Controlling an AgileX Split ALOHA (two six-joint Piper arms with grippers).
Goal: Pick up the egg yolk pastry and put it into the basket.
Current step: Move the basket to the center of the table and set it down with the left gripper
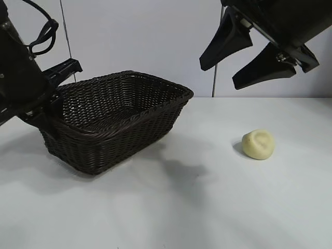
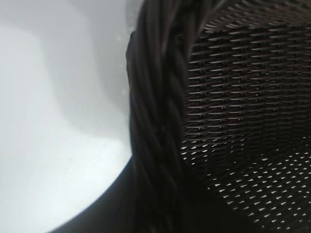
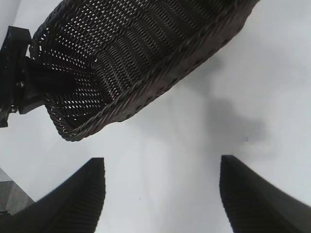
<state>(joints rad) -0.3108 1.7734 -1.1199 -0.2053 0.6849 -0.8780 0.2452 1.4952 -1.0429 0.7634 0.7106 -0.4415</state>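
White tabletop (image 1: pixel 171 207) fills the foreground of the exterior view, and on it, toward the right edge, sits the small pale yellow egg yolk pastry (image 1: pixel 258 144), a rounded dough ball with a dimpled top, well apart from the large dark brown woven wicker basket (image 1: pixel 116 122) toward the left edge. High above the pastry hangs the right gripper (image 1: pixel 248 58), jaws spread wide and empty, holding still while the left gripper moves the basket; later the right one must descend onto the pastry and close gently. Left wrist view shows only the basket's braided rim (image 2: pixel 155 111) up close; the left gripper (image 1: pixel 49 106) grips it. Right wrist view shows open fingers (image 3: pixel 73 204) over bare table.
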